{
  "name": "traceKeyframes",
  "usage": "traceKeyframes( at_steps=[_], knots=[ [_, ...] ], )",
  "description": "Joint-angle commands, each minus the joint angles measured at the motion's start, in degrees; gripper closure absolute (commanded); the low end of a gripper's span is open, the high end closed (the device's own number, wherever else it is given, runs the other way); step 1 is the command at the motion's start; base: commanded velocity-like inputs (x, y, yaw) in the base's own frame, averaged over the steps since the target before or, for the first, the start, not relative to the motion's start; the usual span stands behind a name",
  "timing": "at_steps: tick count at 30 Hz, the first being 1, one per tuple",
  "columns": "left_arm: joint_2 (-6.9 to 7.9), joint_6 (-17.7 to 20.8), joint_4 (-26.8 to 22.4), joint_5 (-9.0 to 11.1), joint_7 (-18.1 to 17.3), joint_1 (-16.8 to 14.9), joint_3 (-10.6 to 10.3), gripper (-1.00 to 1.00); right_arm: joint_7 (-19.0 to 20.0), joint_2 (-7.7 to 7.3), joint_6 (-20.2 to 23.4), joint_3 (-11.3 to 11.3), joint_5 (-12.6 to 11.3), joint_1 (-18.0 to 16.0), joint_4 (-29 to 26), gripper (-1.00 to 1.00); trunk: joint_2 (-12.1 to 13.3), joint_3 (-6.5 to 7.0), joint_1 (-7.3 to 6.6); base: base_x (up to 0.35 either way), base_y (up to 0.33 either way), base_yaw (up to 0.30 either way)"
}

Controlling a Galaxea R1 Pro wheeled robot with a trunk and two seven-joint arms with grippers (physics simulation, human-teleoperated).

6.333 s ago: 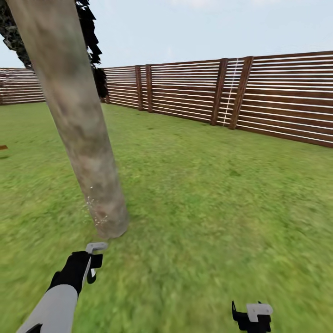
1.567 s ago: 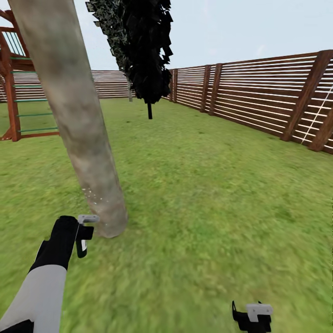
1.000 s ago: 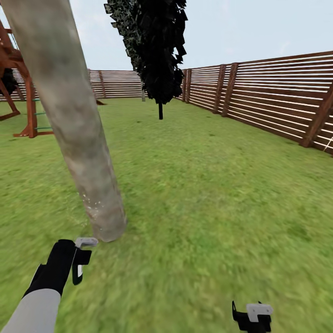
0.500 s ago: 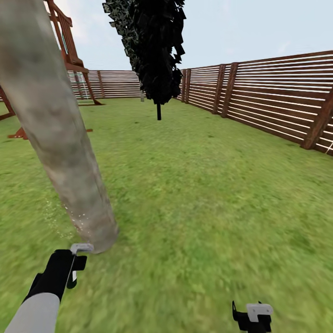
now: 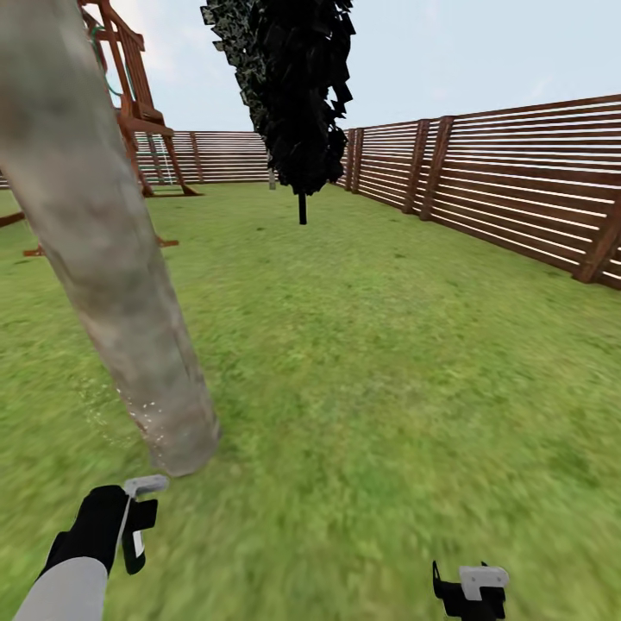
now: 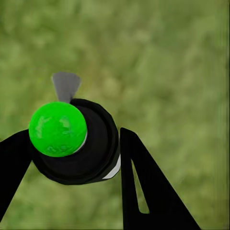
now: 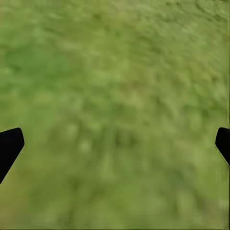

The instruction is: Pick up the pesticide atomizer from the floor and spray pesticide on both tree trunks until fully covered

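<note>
A thick mottled grey-beige tree trunk (image 5: 103, 259) leans across the left of the head view, rising from the grass floor (image 5: 388, 388). Fine white pesticide specks (image 5: 142, 412) dot its lowest part and the air just left of it. My left gripper (image 5: 131, 524) sits just below the trunk's base, shut on the pesticide atomizer (image 5: 143, 486). In the left wrist view the atomizer (image 6: 91, 146) has a black body, a green cap and a grey nozzle, and sits between the black fingers (image 6: 143, 187). My right gripper (image 5: 470, 591) hangs low at the right, open over bare grass (image 7: 115, 96).
A dark narrow conifer (image 5: 297, 95) stands further back in the middle. A brown slatted fence (image 5: 517, 190) runs along the right and the far side. A red-brown wooden play frame (image 5: 129, 95) rises behind the trunk. Open lawn stretches to the right.
The whole view has swung around the trunk, bringing the conifer and play frame into sight. My left gripper with the atomizer now sits lower in the picture. The right gripper keeps its place.
</note>
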Motion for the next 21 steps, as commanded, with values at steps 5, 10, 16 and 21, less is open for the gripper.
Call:
traceKeyframes(
  at_steps=[5,10,16,21],
  knots=[
    [-0.14,-0.1,-0.1,0.0,0.1,0.0,0.1,1.00,0.0,0.00,0.0,0.0,0.0,0.0,0.0,-1.00,0.0,0.00,0.00,0.151,-0.237,0.051],
    [-0.28,-0.1,-0.3,0.1,0.1,0.0,0.2,1.00,0.0,0.00,0.0,0.1,0.0,0.0,0.0,-1.00,0.0,0.00,0.00,-0.001,-0.271,0.265],
    [-1.40,-0.2,-0.1,0.1,-0.1,0.0,0.2,1.00,0.0,0.00,0.0,0.1,0.0,0.0,0.0,-1.00,0.0,0.00,0.00,-0.153,-0.246,0.277],
    [-1.66,-0.2,-0.1,0.1,-0.2,0.0,0.2,1.00,0.0,0.00,0.0,0.1,0.0,0.0,0.0,-1.00,0.0,0.00,0.00,-0.020,-0.266,0.277]
  ],
)
